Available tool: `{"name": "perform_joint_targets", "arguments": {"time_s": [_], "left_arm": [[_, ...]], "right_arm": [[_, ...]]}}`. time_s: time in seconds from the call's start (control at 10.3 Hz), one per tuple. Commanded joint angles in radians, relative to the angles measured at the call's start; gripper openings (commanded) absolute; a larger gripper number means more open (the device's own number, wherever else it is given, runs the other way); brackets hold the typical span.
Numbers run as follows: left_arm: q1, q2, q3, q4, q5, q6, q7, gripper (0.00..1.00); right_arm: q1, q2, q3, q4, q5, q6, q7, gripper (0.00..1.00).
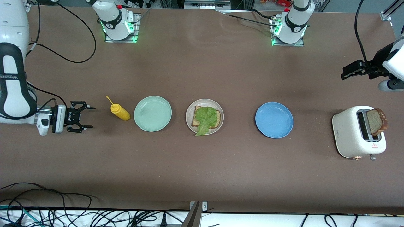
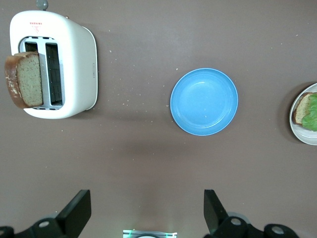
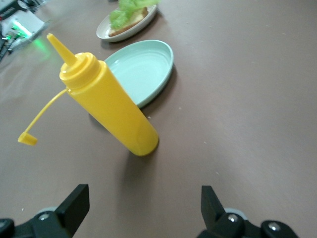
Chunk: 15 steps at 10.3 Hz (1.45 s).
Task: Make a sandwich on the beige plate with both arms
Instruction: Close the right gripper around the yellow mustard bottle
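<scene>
The beige plate point(image 1: 188, 115) sits mid-table, holding one bread slice point(image 1: 198, 115) with a lettuce leaf point(image 1: 206, 119) on top. A second bread slice point(image 1: 377, 121) stands up out of the white toaster point(image 1: 348, 132) at the left arm's end. My left gripper point(image 1: 344, 73) hangs open and empty over the table by the toaster; its wrist view looks down on the toaster point(image 2: 74, 64) past the left gripper point(image 2: 146, 198). My right gripper point(image 1: 92, 117) is open and empty just above the table beside the yellow bottle point(image 1: 120, 112); in its wrist view the right gripper point(image 3: 143, 198) faces the bottle point(image 3: 109, 104).
A mint green plate point(image 1: 152, 113) lies between the bottle and the beige plate. A blue plate point(image 1: 274, 119) lies between the beige plate and the toaster. Cables run along the table edge nearest the front camera.
</scene>
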Motion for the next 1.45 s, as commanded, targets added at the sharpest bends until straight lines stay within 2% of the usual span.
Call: {"name": "perform_joint_targets", "arguments": {"time_s": [0.0,0.48,0.68,0.87,0.97,1.07,1.26,1.36], "left_arm": [[0.004,0.007,0.000,0.021,-0.002,-0.001,0.014,1.00],[0.006,0.007,0.000,0.021,-0.002,-0.001,0.010,1.00],[0.012,0.007,0.000,0.021,-0.002,-0.001,0.009,1.00],[0.012,0.007,0.000,0.021,-0.002,-0.001,0.009,1.00],[0.012,0.009,0.000,0.021,-0.002,-0.001,0.009,1.00],[0.012,0.012,0.000,0.021,-0.002,-0.001,0.009,1.00],[0.012,0.012,0.000,0.021,-0.002,-0.001,0.009,1.00],[0.012,0.012,0.000,0.021,-0.002,-0.001,0.009,1.00]], "right_arm": [[-0.015,0.022,0.036,0.007,0.062,-0.069,-0.093,1.00],[-0.012,0.106,0.064,-0.001,0.170,-0.160,-0.328,1.00],[-0.014,0.137,0.075,0.001,0.247,-0.175,-0.440,0.95],[-0.012,0.152,0.081,-0.002,0.267,-0.207,-0.454,0.95],[-0.012,0.159,0.085,-0.002,0.286,-0.224,-0.478,0.87],[-0.012,0.159,0.085,-0.002,0.286,-0.238,-0.485,0.70],[-0.012,0.162,0.087,0.001,0.307,-0.238,-0.485,0.02],[-0.011,0.163,0.090,-0.002,0.318,-0.238,-0.482,0.00]]}}
